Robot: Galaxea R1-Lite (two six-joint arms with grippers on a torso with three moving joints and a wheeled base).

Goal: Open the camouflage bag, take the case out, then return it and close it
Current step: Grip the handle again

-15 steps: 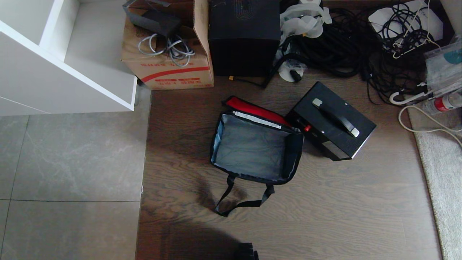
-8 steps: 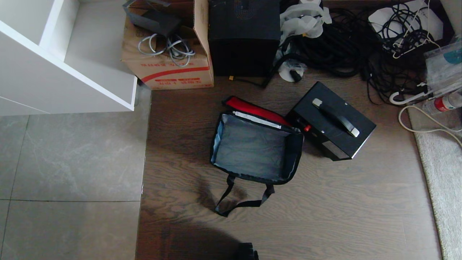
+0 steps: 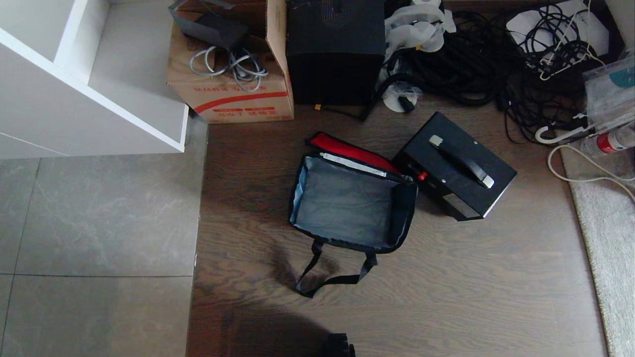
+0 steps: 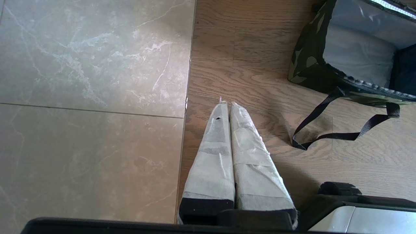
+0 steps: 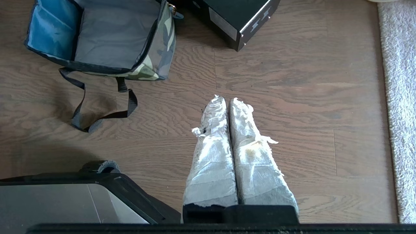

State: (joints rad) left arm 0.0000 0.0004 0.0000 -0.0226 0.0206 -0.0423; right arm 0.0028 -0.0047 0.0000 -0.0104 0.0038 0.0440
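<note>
The camouflage bag point(image 3: 347, 203) stands open on the wooden floor, showing only its grey lining. Its red-lined lid point(image 3: 349, 148) is folded back and its black strap point(image 3: 327, 277) lies in front. The black case point(image 3: 441, 171), with a handle on top, sits on the floor touching the bag's right side. In the left wrist view my left gripper point(image 4: 226, 103) is shut and holds nothing, hanging above the floor seam, apart from the bag point(image 4: 307, 61). In the right wrist view my right gripper point(image 5: 226, 98) is shut and holds nothing, short of the bag point(image 5: 159, 52) and case point(image 5: 240, 9).
Behind the bag stand a brown cardboard box point(image 3: 233, 94) with a red stripe and a taller black cube box point(image 3: 335, 54). Tangled black cables point(image 3: 471, 64) fill the back right. A white shelf unit point(image 3: 99, 84) is at the left, a grey rug point(image 3: 605, 233) at the right.
</note>
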